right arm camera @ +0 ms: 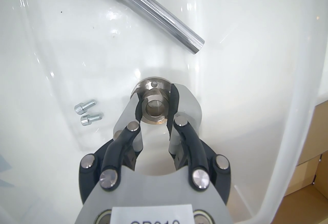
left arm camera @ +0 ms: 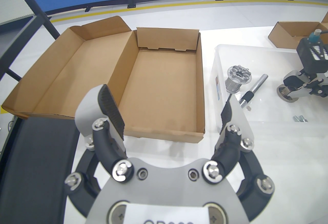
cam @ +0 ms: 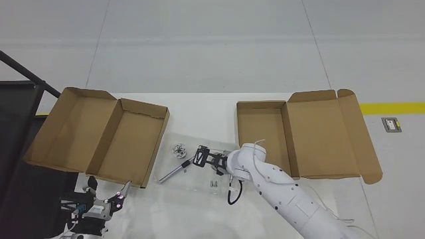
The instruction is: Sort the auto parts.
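Right gripper [right arm camera: 156, 100]: fingers clamped on flanged metal bushing [right arm camera: 151, 84], gripped by its neck on the clear bin [right arm camera: 294, 107] floor, likely for lifting out | chrome tube [right arm camera: 159, 14] seen beyond fingertips, two bolts [right arm camera: 88, 112] beside | Left gripper [left arm camera: 166, 96]: fingers held apart, empty, cardboard box [left arm camera: 164, 76] ahead.

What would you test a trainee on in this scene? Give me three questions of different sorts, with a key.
1. True or false: the left cardboard box already holds a part.
2. What are the right arm's jaws closed on?
A. the chrome tube
B. the flanged metal bushing
C. the toothed hub
3. Fill in: ___ small bolts lie side by side on the floor of the clear bin.

Key: 1 false; 2 B; 3 two.
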`<action>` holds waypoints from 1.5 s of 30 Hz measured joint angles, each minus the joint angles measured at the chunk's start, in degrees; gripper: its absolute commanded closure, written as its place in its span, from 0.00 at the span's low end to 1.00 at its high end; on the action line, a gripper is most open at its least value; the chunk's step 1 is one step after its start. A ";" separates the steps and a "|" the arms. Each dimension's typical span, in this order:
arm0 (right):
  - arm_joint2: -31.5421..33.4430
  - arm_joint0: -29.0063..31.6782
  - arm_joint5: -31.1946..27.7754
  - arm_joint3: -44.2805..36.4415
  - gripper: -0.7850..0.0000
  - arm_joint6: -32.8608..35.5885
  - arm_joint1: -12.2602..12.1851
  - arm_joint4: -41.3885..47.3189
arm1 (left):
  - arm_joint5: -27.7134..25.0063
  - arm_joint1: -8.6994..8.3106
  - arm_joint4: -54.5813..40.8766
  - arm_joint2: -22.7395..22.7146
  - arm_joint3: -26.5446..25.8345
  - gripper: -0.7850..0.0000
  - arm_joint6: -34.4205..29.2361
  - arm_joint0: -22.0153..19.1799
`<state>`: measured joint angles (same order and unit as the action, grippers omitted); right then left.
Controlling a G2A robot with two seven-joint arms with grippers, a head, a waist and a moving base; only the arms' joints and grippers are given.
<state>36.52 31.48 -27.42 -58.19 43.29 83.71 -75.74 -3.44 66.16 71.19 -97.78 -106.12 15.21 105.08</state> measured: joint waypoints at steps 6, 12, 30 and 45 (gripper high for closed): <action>2.30 1.42 -2.02 -4.39 1.00 -4.31 -0.94 -1.16 | 0.00 0.00 0.00 0.00 0.00 0.00 0.00 0.00; 8.28 6.34 -6.55 -14.76 1.00 -9.79 -3.99 -4.14 | 0.00 0.00 0.00 0.00 0.00 0.00 0.00 0.00; 21.32 19.38 -9.85 -37.52 1.00 -22.00 -8.94 -11.66 | 0.00 0.00 0.00 0.00 0.00 0.00 0.00 0.00; 35.44 25.25 3.75 -33.19 1.00 -48.08 -9.79 -1.91 | 0.00 0.00 0.00 0.00 0.00 0.00 0.00 0.00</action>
<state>71.96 56.74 -23.67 -91.39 -4.79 73.92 -77.66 -3.44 66.16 71.19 -97.78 -106.12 15.21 105.08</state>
